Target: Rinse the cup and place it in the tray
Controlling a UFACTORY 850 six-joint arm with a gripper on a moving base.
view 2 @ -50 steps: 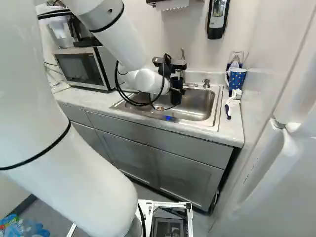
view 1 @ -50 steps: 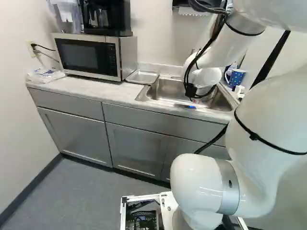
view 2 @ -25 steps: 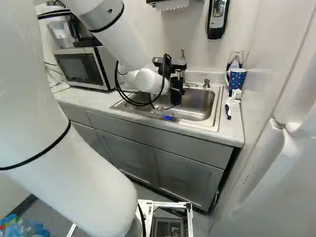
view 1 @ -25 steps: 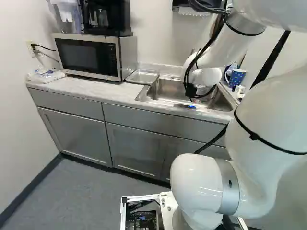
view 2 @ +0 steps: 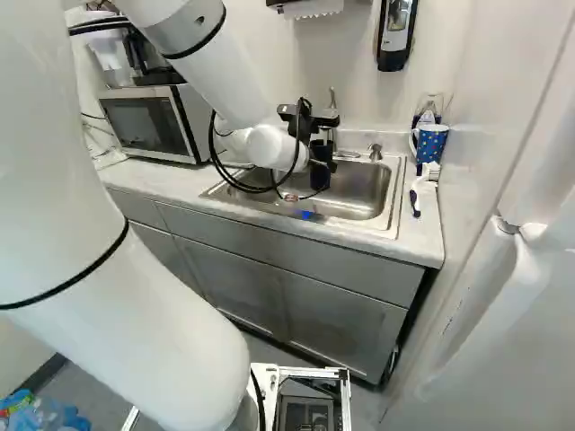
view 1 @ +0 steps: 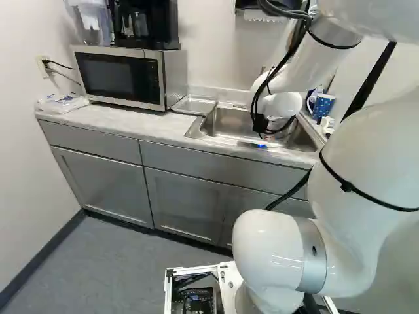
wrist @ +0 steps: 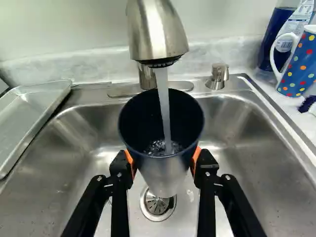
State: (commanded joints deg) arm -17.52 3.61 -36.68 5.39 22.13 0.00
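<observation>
Over the sink: cup taking water in your grip

At the basin, your gripper (view 2: 321, 171) is grasping the dark cup (wrist: 159, 160). You are pressing the orange pads (wrist: 130, 160) against its wall from two opposite sides. The cup's mouth is facing up beneath the faucet (wrist: 157, 32), and a stream of water (wrist: 164, 106) is running straight into it. Water is bubbling inside, near the bottom. Below the cup, as your wrist view is looking, the drain (wrist: 157, 203) is showing between the fingers, on the floor of the metal sink (wrist: 84, 143).

Tray: the shallow metal tray (view 1: 194, 104) is lying on the counter (view 1: 147, 124) between sink and microwave (view 1: 121, 77), well apart from the cup. You are holding the cup over the basin, outside that tray.

Surroundings: a coffee maker (view 1: 143, 23) is standing on top of the microwave. A plastic packet (view 1: 62, 103) is resting near the wall at the left of the left base view. At the right of the right base view, a blue mug with coloured dots (view 2: 432, 145) is standing upright beyond the sink's edge, a soap bottle (wrist: 292, 29) just beside it. Nearer the counter's front edge than the mug, a brush (view 2: 415, 201) is lying.
</observation>
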